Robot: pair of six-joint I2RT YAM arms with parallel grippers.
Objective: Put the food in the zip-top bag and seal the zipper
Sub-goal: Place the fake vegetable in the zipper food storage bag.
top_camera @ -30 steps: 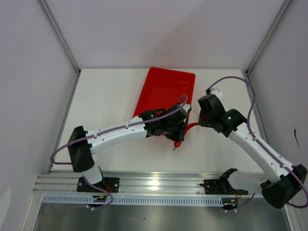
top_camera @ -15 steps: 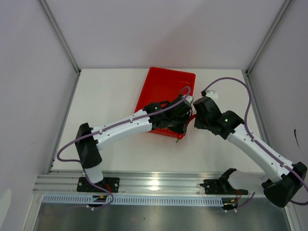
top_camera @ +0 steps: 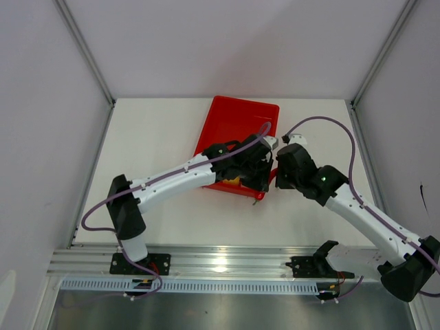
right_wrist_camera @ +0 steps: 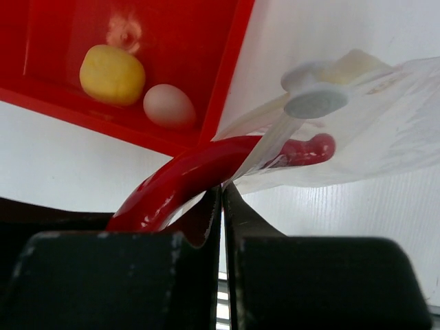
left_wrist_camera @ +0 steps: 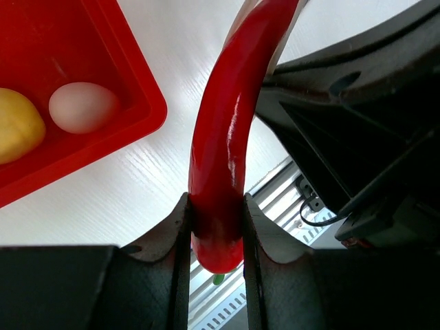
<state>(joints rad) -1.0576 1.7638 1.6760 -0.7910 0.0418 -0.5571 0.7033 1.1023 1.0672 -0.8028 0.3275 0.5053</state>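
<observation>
Yellow fruit point(left_wrist_camera: 17, 127) & egg ball point(left_wrist_camera: 84, 106) sit in red tray point(left_wrist_camera: 82, 34), not yet bagged. Left gripper point(left_wrist_camera: 214, 216) clamps chili point(left_wrist_camera: 230, 117) by stem end, so tip leads into bag point(right_wrist_camera: 385, 117). Right gripper point(right_wrist_camera: 221, 203) pinches bag's edge, prob. lifting mouth open; chili tip shows thru film.

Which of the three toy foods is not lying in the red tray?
The red chili pepper: the left gripper clamps it, tip at the zip-top bag. The yellow fruit and the pale ball lie in the tray.
</observation>
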